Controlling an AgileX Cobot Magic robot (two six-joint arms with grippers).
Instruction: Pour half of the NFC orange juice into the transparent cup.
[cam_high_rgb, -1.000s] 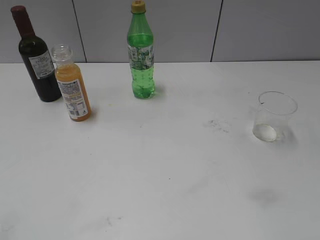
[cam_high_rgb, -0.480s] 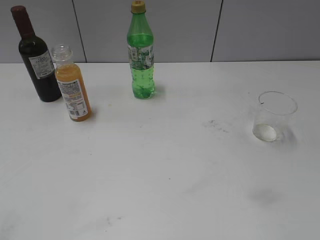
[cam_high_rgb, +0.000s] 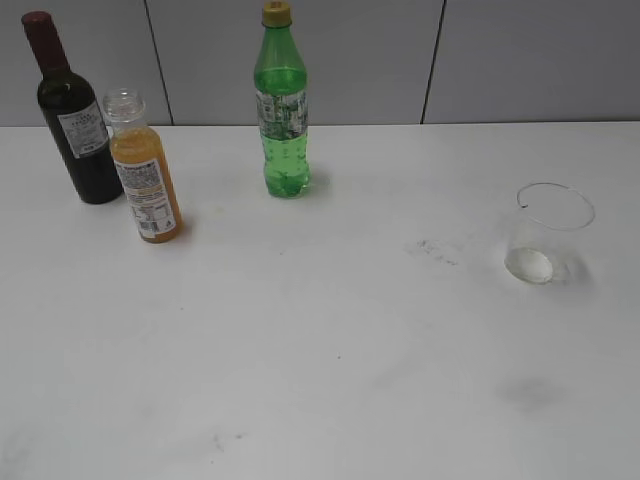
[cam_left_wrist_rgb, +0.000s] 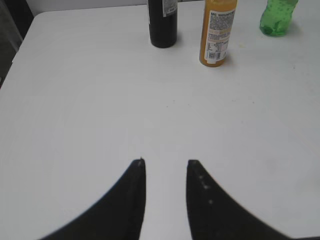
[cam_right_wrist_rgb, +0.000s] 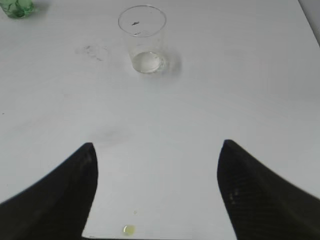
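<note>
The white table (cam_high_rgb: 330, 350) fills most of the exterior view and carries faint grey smudges near the middle right; its left edge and rounded far-left corner show in the left wrist view, its right edge in the right wrist view. A wide bare stretch lies between the bottles and the cup.

The dark wine bottle (cam_high_rgb: 75, 125) stands at far left, its top cut off in the left wrist view; the print on its label is too small to read. The green soda bottle (cam_high_rgb: 282, 110) stands upright near the far edge, only its base showing in either wrist view, label illegible.

The NFC orange juice (cam_high_rgb: 145, 180) stands capless just beside the wine bottle, leaning slightly in the exterior view; whether they touch cannot be told. "NFC" can just be made out atop its label in the left wrist view.

The transparent cup (cam_high_rgb: 548, 232) stands upright well apart at right, alone.

The left gripper (cam_left_wrist_rgb: 165, 167) hovers over bare table, jaws narrowly parted, holding nothing. The right gripper (cam_right_wrist_rgb: 157, 150) is spread wide and empty, facing the cup. Neither appears in the exterior view.
</note>
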